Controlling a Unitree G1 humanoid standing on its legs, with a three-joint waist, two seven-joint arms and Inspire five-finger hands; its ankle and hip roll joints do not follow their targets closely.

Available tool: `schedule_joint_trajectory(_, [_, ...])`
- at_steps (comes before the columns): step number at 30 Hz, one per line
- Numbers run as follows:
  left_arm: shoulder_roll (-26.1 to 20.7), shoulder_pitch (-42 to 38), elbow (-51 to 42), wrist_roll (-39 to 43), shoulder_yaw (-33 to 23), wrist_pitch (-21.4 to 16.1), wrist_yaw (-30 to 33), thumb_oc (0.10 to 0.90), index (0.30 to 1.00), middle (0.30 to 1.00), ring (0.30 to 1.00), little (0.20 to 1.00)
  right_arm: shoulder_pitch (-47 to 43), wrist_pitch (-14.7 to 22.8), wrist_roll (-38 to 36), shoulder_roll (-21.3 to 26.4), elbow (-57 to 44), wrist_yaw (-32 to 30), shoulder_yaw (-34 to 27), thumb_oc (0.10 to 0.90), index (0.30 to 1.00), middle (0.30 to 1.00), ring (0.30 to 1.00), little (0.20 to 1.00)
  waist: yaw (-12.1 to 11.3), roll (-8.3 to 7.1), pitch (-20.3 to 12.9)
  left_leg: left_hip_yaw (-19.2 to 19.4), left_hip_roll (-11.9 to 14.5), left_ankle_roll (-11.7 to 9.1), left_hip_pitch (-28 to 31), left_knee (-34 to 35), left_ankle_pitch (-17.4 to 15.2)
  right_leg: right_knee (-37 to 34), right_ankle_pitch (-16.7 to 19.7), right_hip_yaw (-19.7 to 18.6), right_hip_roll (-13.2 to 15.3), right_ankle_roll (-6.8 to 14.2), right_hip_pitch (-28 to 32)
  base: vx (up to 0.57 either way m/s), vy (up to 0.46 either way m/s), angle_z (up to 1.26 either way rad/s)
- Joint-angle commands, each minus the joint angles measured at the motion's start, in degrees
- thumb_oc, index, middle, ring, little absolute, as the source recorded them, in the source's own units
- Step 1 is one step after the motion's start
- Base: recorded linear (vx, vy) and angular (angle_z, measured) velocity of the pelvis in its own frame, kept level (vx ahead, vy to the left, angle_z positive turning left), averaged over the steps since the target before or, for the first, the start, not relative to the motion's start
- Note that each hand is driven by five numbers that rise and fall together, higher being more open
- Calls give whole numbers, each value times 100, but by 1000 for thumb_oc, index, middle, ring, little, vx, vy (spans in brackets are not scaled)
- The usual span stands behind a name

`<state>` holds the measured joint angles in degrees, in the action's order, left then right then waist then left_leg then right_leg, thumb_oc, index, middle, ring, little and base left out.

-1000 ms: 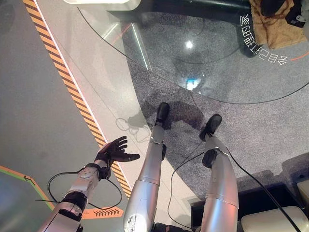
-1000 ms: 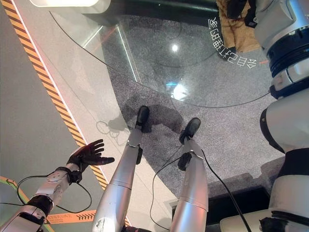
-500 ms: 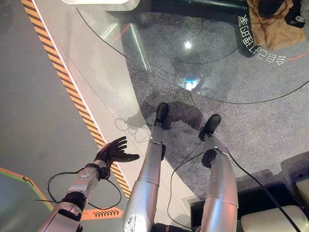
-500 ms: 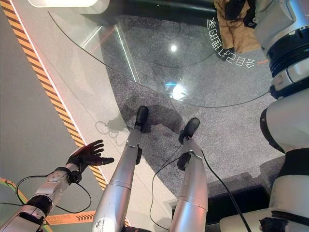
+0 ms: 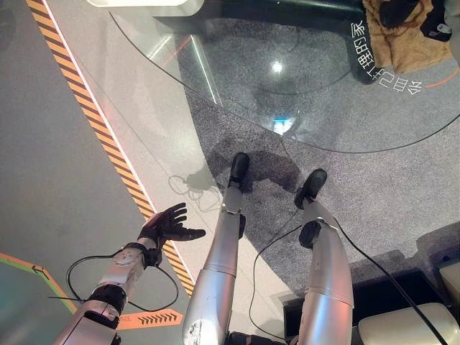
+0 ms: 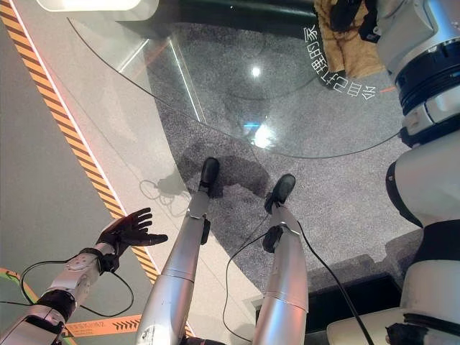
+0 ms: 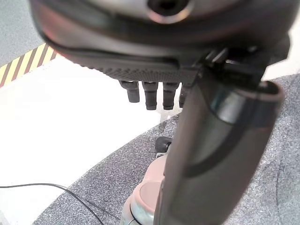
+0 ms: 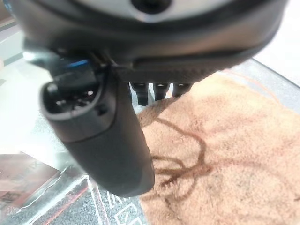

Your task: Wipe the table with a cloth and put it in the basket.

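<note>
An orange-brown cloth lies at the far right of the round glass table. My right hand rests on top of the cloth. In the right wrist view its fingers reach straight down, their tips on the cloth, so the hand is open. My left hand hangs low on the left over the floor, away from the table. It is open with spread fingers and holds nothing.
A yellow-and-black striped floor line runs diagonally on the left. White lettering curves on the glass next to the cloth. A white object sits at the table's far edge. A pale block stands at the lower right.
The whole picture has drifted slightly up and to the left, so the camera moved. Both hands and the cloth keep their places.
</note>
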<state>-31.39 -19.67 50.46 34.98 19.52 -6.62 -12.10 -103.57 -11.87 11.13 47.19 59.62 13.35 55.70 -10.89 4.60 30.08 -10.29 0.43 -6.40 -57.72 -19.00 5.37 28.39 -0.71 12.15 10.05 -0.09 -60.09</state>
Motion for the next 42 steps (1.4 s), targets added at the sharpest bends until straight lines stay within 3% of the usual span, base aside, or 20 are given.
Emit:
schedule_joint_trajectory(1, [-323, 779, 4, -57, -207, 1, -31, 800, 900, 900, 900, 900, 173, 75, -122, 222, -33, 400, 464, 100, 300, 300, 300, 200, -98, 38, -28, 426, -97, 456, 14, -213, -200, -273, 14, -144, -101, 128, 323, 0, 0, 0])
schedule_joint_trajectory(42, [-318, 717, -4, -67, -199, 31, -2, 800, 900, 900, 900, 900, 181, 51, 24, 229, -122, 391, 522, 100, 300, 300, 300, 200, -83, 29, -28, 423, -89, 442, 0, -149, -158, -331, 52, -142, -104, 144, 312, 0, 0, 0])
